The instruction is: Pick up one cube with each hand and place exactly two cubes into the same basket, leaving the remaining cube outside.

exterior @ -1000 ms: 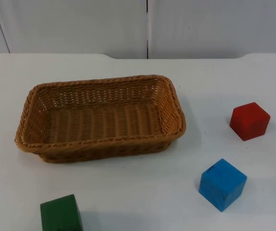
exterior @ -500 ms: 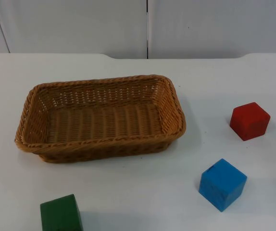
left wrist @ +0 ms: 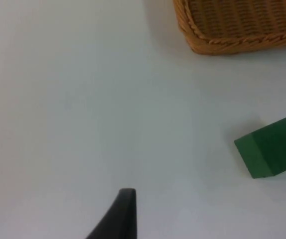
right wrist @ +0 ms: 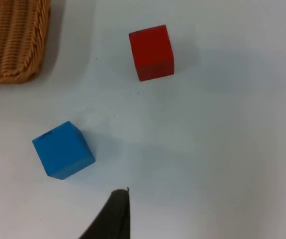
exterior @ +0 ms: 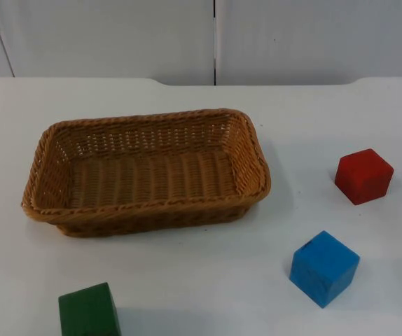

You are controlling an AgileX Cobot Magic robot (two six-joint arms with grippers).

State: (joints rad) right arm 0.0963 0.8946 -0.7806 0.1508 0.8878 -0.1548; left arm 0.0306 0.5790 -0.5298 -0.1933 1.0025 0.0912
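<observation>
in the top view we see the wicker basket [exterior: 145,171] left of centre on the white table [exterior: 201,280], with nothing inside it. the red cube [exterior: 363,176] sits at the right of the frame, well apart from the basket. the blue cube [exterior: 323,268] lies below it, toward the lower right. the green cube [exterior: 89,311] is at the lower left, cut by the bottom edge and below the basket's near rim. the grey partition wall [exterior: 208,38] runs along the top. against the frames from half a second and a second ago, we find nothing shifted: basket and all three cubes hold the same spots.

in the left wrist view we see a corner of the basket [left wrist: 237,25] and the green cube [left wrist: 270,148] standing apart from it on bare table. one black fingertip of the left gripper [left wrist: 118,214] hangs over the table, touching nothing; we cannot tell whether its fingers are spread or closed.

in the right wrist view we see the red cube [right wrist: 151,52], the blue cube [right wrist: 63,150] and a basket corner [right wrist: 13,40], all apart from one another. a black fingertip of the right gripper [right wrist: 113,214] is high above the table, well away from the blue cube; we cannot tell its finger state either.
</observation>
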